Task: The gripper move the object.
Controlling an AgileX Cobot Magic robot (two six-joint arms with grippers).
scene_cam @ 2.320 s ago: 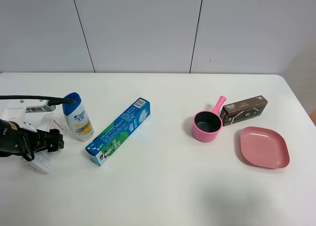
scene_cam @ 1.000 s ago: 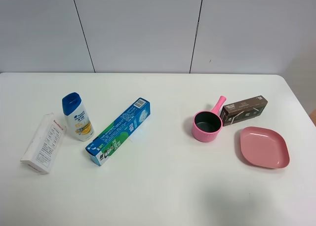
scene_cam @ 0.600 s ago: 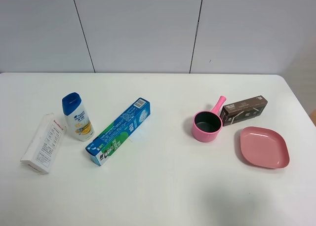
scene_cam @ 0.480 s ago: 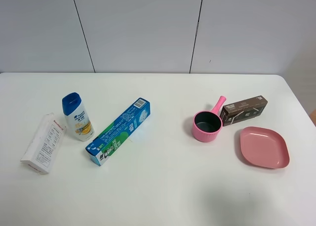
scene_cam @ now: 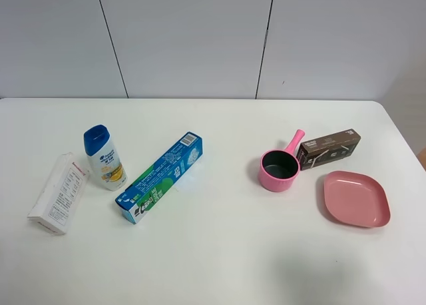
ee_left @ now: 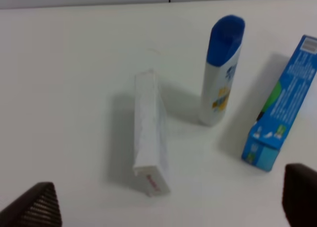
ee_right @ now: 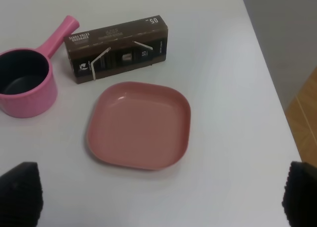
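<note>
The white carton lies flat at the table's left, next to a shampoo bottle. No arm shows in the exterior high view. In the left wrist view the carton lies lengthwise with its red-marked end nearest the camera. My left gripper is open and empty; only its two black fingertips show, at the frame's corners. My right gripper is open and empty, its fingertips wide apart over bare table near the pink plate.
A long blue-green toothpaste box lies right of the bottle. A pink saucepan, a dark brown box and the pink plate sit at the right. The table's right edge is close to the plate.
2.3 s ago the left arm was over the carton at the left edge of the exterior view. It has since left that view and the carton lies free. Nothing on the table moved in the last second.
</note>
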